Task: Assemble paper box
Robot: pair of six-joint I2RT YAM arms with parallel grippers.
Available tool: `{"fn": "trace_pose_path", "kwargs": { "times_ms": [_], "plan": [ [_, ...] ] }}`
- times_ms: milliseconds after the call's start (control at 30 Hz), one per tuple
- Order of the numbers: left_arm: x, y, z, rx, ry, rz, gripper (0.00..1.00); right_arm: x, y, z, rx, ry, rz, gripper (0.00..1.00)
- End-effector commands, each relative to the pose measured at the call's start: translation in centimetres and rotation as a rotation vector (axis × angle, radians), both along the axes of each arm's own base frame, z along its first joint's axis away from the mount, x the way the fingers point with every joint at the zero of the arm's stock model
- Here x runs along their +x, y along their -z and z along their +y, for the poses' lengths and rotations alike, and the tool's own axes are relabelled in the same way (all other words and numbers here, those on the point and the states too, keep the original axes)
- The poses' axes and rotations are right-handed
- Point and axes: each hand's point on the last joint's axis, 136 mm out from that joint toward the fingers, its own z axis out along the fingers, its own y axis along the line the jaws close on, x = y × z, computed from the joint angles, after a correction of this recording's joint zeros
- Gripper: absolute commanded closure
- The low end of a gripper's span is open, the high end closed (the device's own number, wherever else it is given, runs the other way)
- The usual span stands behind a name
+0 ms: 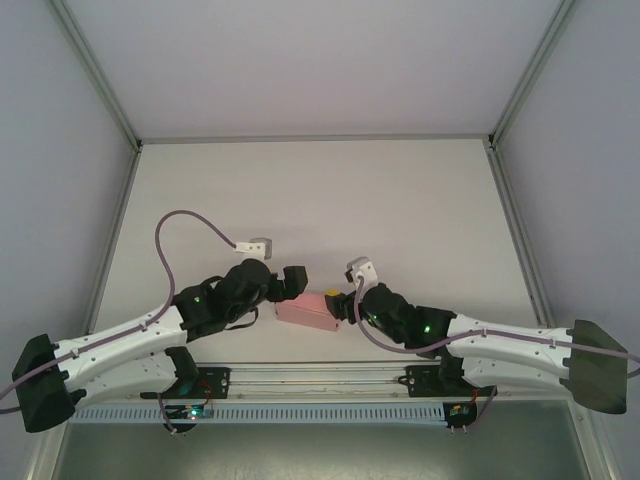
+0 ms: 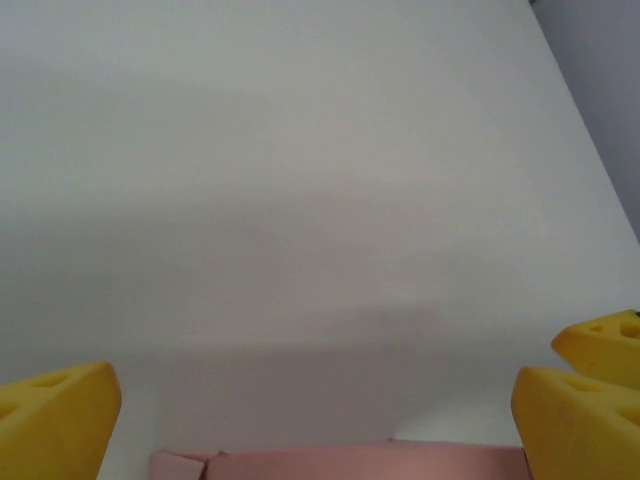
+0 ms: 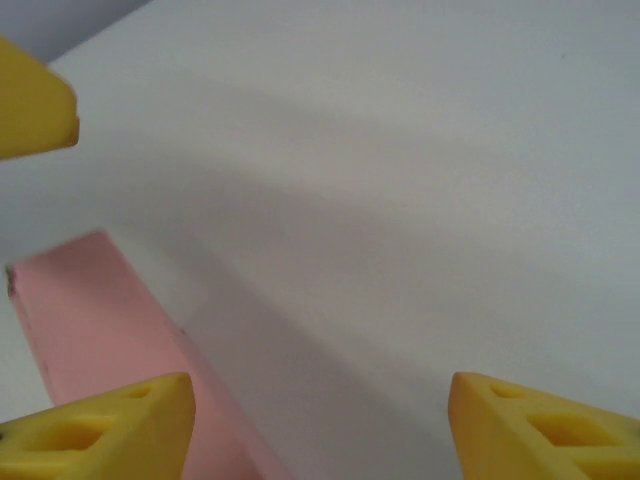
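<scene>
The pink box (image 1: 306, 311) lies flat on the white counter (image 1: 320, 200), down at 6 o'clock near the front edge, right btwn the two arms. The left fingers (image 1: 293, 286) sit at the box's 11 o'clock and the right fingers (image 1: 340, 301) at its 3 o'clock. Each arm thus covers one end, prob. so one can steady the card while the other works on it. Both pairs are spread wide & grip nothing. In the left wrist view the box's long edge runs along the bottom btwn the yellow tips, w/ a clear gap at the 8 o'clock tip. At the 4 o'clock tip I can't tell if card & tip touch. A small flap (image 2: 180, 462) at the box's left corner looks not quite flush, so closing seems unfinished. In the right wrist view the box runs diagonally past the 7 o'clock tip, contact unclear. Each wrist view also catches a yellow tip of the other arm, so the two pairs are close, which I'd judge the main bump risk. A grey cable (image 1: 180, 213) loops off the left arm toward 10 o'clock, well apart from the box. The metal rail (image 1: 320, 372) at the front edge & the side walls aren't in the way.
</scene>
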Motion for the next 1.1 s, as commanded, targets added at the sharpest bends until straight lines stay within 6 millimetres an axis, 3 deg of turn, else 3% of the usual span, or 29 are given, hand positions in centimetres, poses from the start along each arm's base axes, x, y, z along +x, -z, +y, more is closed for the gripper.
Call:
{"fn": "trace_pose_path", "kwargs": {
  "times_ms": [0, 167, 233, 467, 633, 867, 1000, 1067],
  "plan": [
    [-1.1, 2.7, 3.9, 0.112, -0.089, 0.130, 0.01, -0.3, -0.7, 0.8, 0.021, -0.079, 0.036, 0.29],
    [-3.4, 6.5, 3.4, -0.183, -0.022, 0.356, 0.00, -1.1, 1.1, 0.7, 0.039, -0.128, 0.129, 0.31],
    [-3.6, 7.2, 3.0, -0.306, -0.002, 0.418, 0.05, -1.3, 1.8, 0.6, 0.046, -0.134, 0.162, 0.32],
    [-3.4, 5.8, 1.7, -0.397, 0.105, 0.404, 0.11, -1.4, 3.5, 0.2, 0.068, -0.111, 0.214, 0.33],
    [-2.9, 5.4, 2.5, -0.372, 0.059, 0.386, 0.09, -1.6, 4.6, -0.1, 0.051, -0.103, 0.240, 0.34],
    [-3.1, 3.2, 0.9, -0.481, 0.156, 0.353, 0.07, -1.8, 5.8, -0.5, 0.028, -0.100, 0.258, 0.34],
    [-3.9, 5.0, 0.9, -0.486, 0.153, 0.408, 0.30, -1.9, 6.4, -0.7, 0.024, -0.094, 0.268, 0.35],
    [-4.1, 5.3, 0.9, -0.507, 0.150, 0.416, 0.32, -1.8, 6.3, -0.7, 0.030, -0.087, 0.266, 0.35]
  ]
}}
